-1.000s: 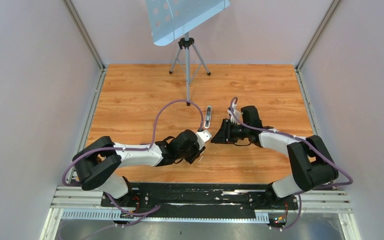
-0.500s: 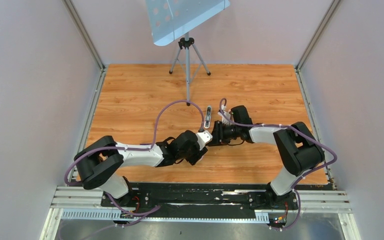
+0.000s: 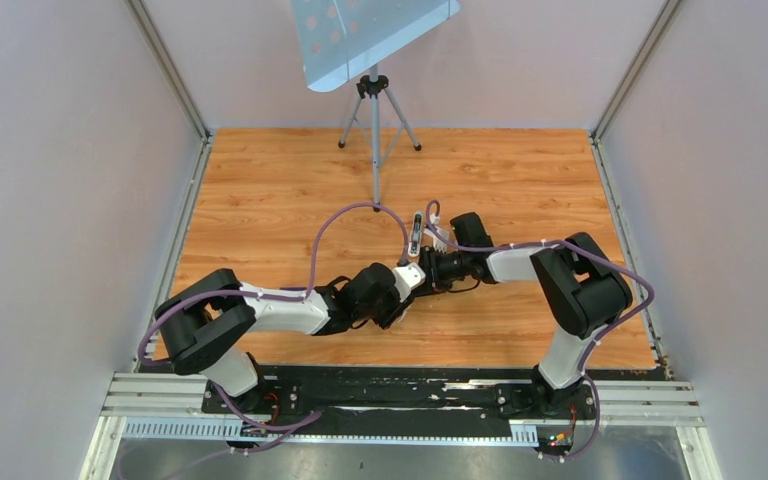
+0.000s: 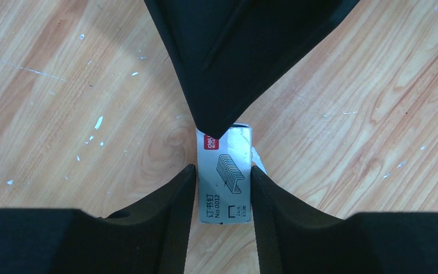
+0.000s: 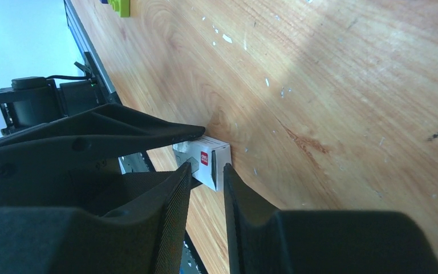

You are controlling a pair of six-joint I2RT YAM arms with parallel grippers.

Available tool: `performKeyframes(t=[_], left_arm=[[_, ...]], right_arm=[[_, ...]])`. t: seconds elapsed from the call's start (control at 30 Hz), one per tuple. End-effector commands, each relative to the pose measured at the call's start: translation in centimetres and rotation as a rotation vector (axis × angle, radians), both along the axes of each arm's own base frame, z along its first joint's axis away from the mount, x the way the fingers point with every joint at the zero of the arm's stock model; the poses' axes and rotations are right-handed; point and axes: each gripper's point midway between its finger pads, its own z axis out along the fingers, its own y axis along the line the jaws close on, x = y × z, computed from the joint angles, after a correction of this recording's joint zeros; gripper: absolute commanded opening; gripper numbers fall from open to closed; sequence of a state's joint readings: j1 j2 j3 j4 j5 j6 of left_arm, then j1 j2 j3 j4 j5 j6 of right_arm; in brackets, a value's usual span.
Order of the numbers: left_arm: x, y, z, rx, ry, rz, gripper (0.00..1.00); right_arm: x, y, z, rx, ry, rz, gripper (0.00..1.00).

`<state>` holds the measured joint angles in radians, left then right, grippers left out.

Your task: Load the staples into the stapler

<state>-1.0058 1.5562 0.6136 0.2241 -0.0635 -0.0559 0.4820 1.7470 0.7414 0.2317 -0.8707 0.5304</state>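
A small white staple box (image 4: 224, 174) with a red logo sits between the pads of my left gripper (image 4: 222, 191), which is shut on its long sides. In the top view this gripper (image 3: 412, 274) is mid-table. My right gripper (image 5: 207, 171) faces it with its jaws a narrow gap apart. Its fingertips (image 5: 227, 170) straddle the box's (image 5: 210, 162) far end, and I cannot tell whether they touch it. One right finger (image 4: 214, 108) covers that end in the left wrist view. The stapler (image 3: 416, 232) lies on the wood just behind both grippers (image 3: 432, 268). Loose staples are out of view.
A tripod stand (image 3: 375, 130) with a perforated metal plate rises at the back centre. A green block (image 5: 120, 5) lies far off on the wooden table (image 3: 260, 200). Purple cables (image 3: 345, 212) arc over the arms. Walls close in three sides.
The right arm has swung left across the table until its fingertips reach the box held by the left gripper, and its jaws have narrowed. The left arm has barely moved.
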Motion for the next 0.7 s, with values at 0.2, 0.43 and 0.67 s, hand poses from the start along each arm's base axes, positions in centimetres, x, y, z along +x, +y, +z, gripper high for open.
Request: performKeyframes(t=[0.2, 0.43, 0.67], left_arm=[[-0.6, -0.1, -0.7, -0.010, 0.004, -0.023, 0.40], [-0.6, -0.1, -0.8, -0.019, 0.001, -0.023, 0.40], [-0.6, -0.1, -0.9, -0.021, -0.003, -0.021, 0.39]], right_arm=[[-0.8, 0.7, -0.3, 0.024, 0.006, 0.060, 0.29], [-1.5, 1.1, -0.4, 0.050, 0.031, 0.087, 0.29], [-2.1, 1.5, -0.5, 0.066, 0.043, 0.115, 0.29]])
